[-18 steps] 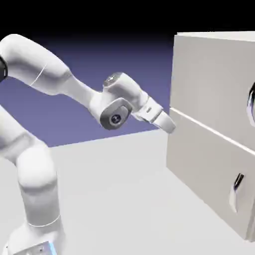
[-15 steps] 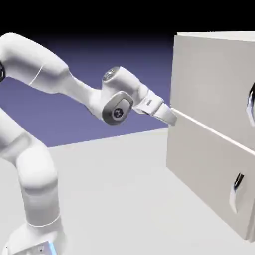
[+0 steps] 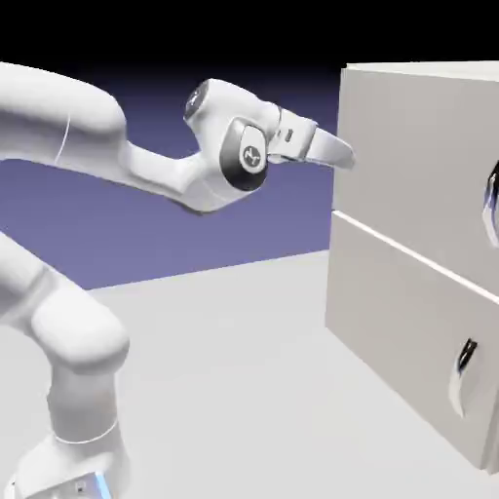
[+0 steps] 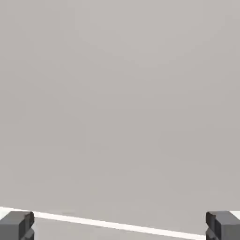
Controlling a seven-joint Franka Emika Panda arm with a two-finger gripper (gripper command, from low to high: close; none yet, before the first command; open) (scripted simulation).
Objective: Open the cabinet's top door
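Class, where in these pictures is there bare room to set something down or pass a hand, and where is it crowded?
Bare: the pale tabletop between the arm's base and the cabinet's lower panel. Crowded: the narrow space between the open gripper and the top door.

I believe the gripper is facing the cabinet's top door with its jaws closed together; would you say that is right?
Not quite: the gripper is open, its fingertips wide apart in the hand view. It does face the cabinet's top door.
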